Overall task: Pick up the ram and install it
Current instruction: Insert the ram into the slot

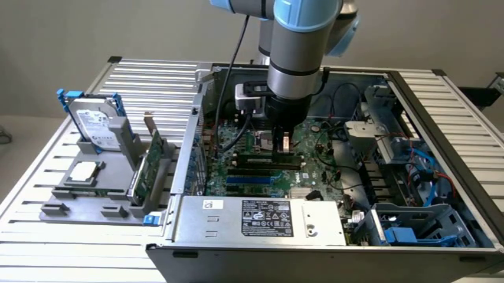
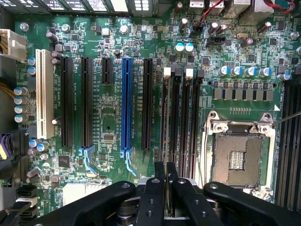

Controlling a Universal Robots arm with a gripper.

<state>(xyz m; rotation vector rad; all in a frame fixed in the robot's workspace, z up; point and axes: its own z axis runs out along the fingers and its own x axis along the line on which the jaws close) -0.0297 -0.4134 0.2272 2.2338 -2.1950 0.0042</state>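
The arm (image 1: pixel 295 53) points straight down into the case (image 1: pixel 441 118), gripper (image 1: pixel 282 141) clamped on the ram (image 1: pixel 256 157) (low over the black slots (image 2: pixel 193 122))

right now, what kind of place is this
Probably a robotics lab or test bench for computer assembly: an open desktop PC case sits on a slatted metal table, its motherboard exposed, and a grey fixture beside it holds a hard drive and an expansion card.

Beige wall (image 1: pixel 79 29), slatted metal table (image 1: pixel 146 79)
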